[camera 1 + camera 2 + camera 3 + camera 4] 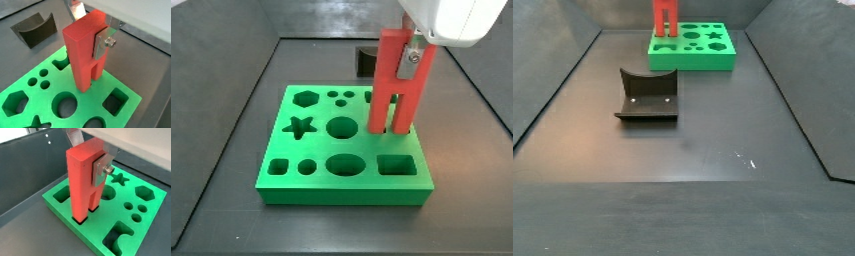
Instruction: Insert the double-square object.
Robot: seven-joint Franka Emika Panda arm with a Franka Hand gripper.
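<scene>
Gripper: my gripper is clamped on the double-square object, upright over the green board.
Handling: I judge it rigid, light, smooth plastic.
Hold: high on the flat sides, prongs clear.

Lab test rig: dark walled tabletop, green shape-sorting board near far edge, gripper above it.
</scene>
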